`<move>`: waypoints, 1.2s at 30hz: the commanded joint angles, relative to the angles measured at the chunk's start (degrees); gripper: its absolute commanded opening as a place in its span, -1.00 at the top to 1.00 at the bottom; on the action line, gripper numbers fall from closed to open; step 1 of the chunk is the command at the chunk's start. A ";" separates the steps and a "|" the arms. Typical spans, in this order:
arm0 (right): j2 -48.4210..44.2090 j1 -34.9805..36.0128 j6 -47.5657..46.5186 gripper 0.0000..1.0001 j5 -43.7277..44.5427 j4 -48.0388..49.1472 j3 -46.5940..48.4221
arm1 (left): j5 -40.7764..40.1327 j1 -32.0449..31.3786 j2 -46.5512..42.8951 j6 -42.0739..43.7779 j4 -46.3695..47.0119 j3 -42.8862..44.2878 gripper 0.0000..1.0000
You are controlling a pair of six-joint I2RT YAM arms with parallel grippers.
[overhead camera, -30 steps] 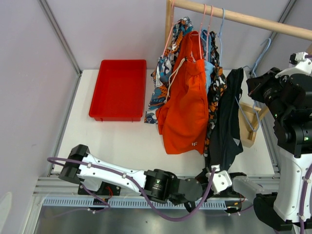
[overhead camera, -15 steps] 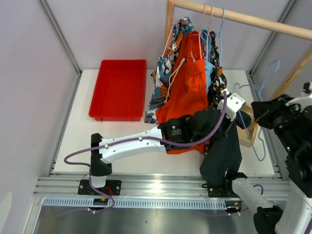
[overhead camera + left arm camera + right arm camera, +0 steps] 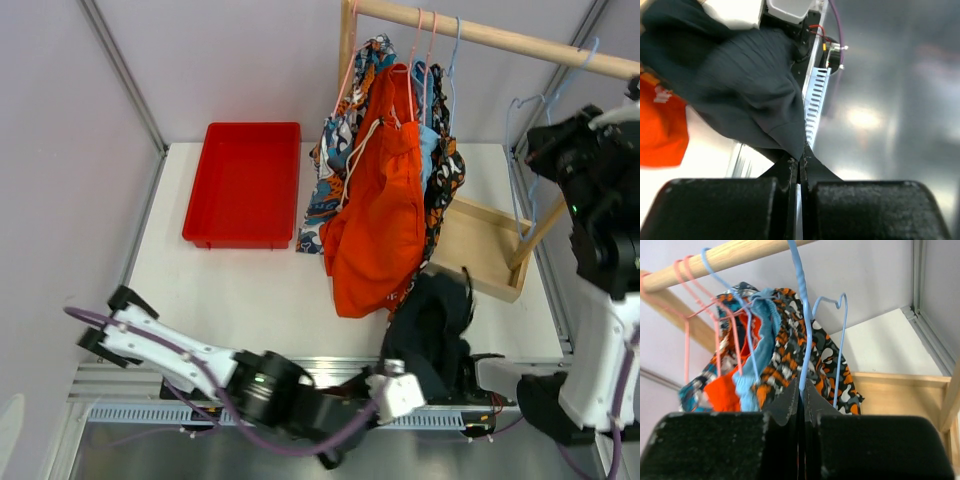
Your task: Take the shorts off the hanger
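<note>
Black shorts [image 3: 432, 330] hang from my left gripper over the table's near edge, off the hanger. My left gripper [image 3: 801, 161] is shut on a fold of their fabric [image 3: 750, 85]. At the upper right, my right gripper [image 3: 804, 387] is shut on the wire of a bare light blue hanger [image 3: 805, 315], whose hook reaches up by the wooden rod [image 3: 740, 255]. The same hanger [image 3: 509, 170] hangs beside the right arm. On the rod hang orange shorts [image 3: 380, 210], light blue shorts [image 3: 762, 335], blotched shorts [image 3: 790, 355] and wave-print shorts [image 3: 335, 150].
A red tray [image 3: 245, 180] sits at the table's back left. The rack's wooden base frame [image 3: 485, 245] lies right of the hanging shorts, and its slanted post [image 3: 535, 230] rises beside the right arm. A metal rail [image 3: 130, 385] runs along the near edge.
My left arm swung from above the table back down to the near edge, dragging the black shorts off the hanger. My right gripper lifted the blue hanger up toward the rod.
</note>
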 commanded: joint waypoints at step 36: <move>-7.98 -11.76 -2.64 -0.99 -9.03 19.83 -36.02 | -3.99 55.21 -16.85 22.92 -12.68 26.04 1.00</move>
